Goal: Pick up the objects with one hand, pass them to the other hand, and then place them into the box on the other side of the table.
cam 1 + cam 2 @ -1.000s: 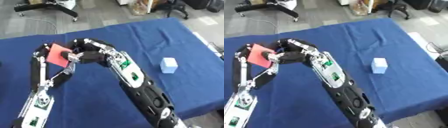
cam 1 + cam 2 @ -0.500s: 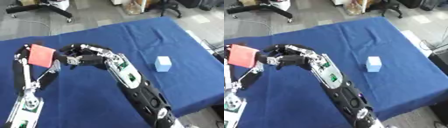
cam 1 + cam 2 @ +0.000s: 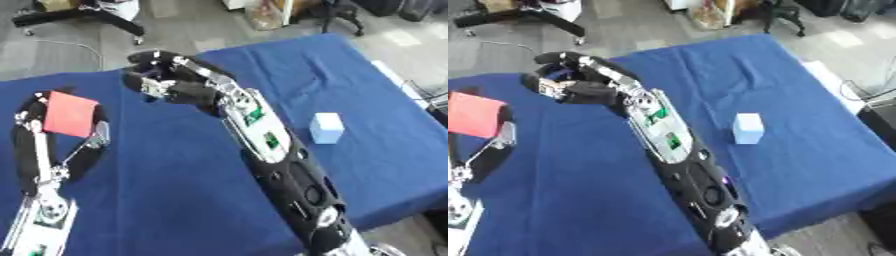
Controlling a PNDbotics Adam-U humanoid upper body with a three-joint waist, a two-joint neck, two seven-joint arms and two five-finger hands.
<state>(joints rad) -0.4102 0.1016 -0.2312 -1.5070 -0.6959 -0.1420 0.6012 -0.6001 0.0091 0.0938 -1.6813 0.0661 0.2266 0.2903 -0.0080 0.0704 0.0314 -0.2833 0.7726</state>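
Note:
A red square block [image 3: 70, 113] sits in my left hand [image 3: 39, 107] at the left of the table, with the fingers curled round its edges. My right hand [image 3: 159, 78] hangs over the far middle of the blue table [image 3: 175, 190], to the right of the red block and apart from it. Its fingers are curled and hold nothing. A pale blue cube [image 3: 326, 128] stands alone on the cloth to the right of my right arm.
The table's right edge [image 3: 411, 95] drops to a grey floor. A black chair base [image 3: 83, 11] stands on the floor beyond the far edge. No box shows in either view.
My right hand has let go of the red block and drawn away to the right. My left hand now carries the block further left. The camera has also shifted.

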